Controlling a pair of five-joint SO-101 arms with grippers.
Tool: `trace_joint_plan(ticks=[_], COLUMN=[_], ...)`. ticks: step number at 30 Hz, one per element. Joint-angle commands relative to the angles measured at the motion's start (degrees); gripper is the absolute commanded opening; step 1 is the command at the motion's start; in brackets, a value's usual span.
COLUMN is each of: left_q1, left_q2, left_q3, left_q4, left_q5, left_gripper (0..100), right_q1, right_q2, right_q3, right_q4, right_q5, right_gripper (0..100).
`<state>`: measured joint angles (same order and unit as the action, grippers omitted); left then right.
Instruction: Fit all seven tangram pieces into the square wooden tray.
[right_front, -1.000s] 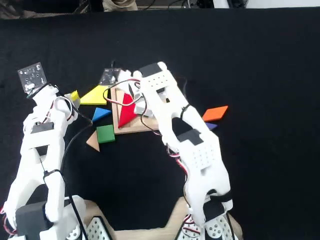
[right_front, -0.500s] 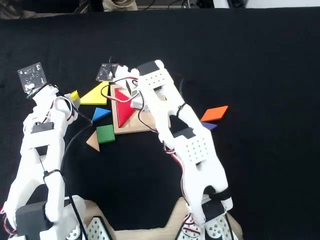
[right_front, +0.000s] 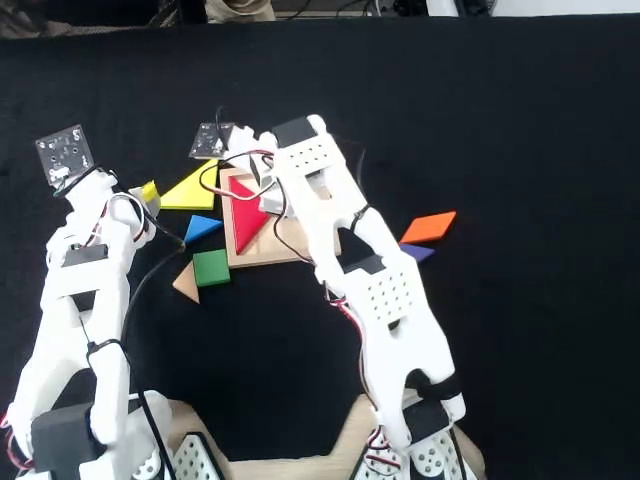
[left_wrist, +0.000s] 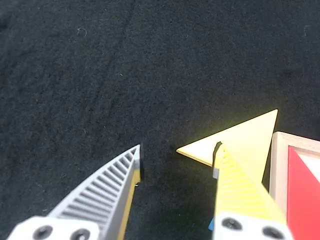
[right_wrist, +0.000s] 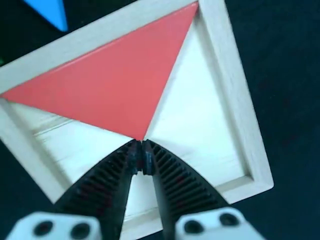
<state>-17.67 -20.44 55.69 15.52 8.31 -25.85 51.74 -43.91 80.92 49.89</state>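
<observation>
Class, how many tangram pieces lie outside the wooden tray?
6. Yellow triangle, blue triangle, green square and tan triangle left of the tray; orange parallelogram and purple piece, partly hidden, to its right.

The left arm (right_front: 80, 290) and right arm (right_front: 390, 300) are white with black servo blocks; the right arm's panels are dotted with holes; red cables (right_front: 346, 308) trail behind the right gripper (right_wrist: 141, 154). The left gripper (left_wrist: 177, 150) has one grey ribbed finger (left_wrist: 110, 190), one yellow (left_wrist: 240, 190); the right's are black; dark screws (left_wrist: 44, 231) stud both white bases.
</observation>
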Motion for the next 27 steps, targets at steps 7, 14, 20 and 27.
trace_joint_plan(ticks=[7, 14, 20, 27], left_q1=[0.2, 0.2, 0.2, 0.2], left_q2=[-0.2, -0.2, -0.2, -0.2], left_q3=[-0.6, -0.6, -0.6, -0.6], left_q4=[-0.7, -0.7, -0.7, -0.7], left_q5=[0.5, 0.5, 0.5, 0.5], left_gripper=[24, 24, 24, 24], right_q1=[4.6, 1.6, -2.5, -2.6], right_q2=[-4.2, -3.6, 1.9, 4.4], right_q3=[-14.3, -13.7, -8.6, -9.6], right_q4=[15.7, 16.4, 8.0, 6.6], right_q5=[0.4, -2.0, -2.9, -2.9], right_gripper=[1.1, 1.1, 1.1, 1.1])
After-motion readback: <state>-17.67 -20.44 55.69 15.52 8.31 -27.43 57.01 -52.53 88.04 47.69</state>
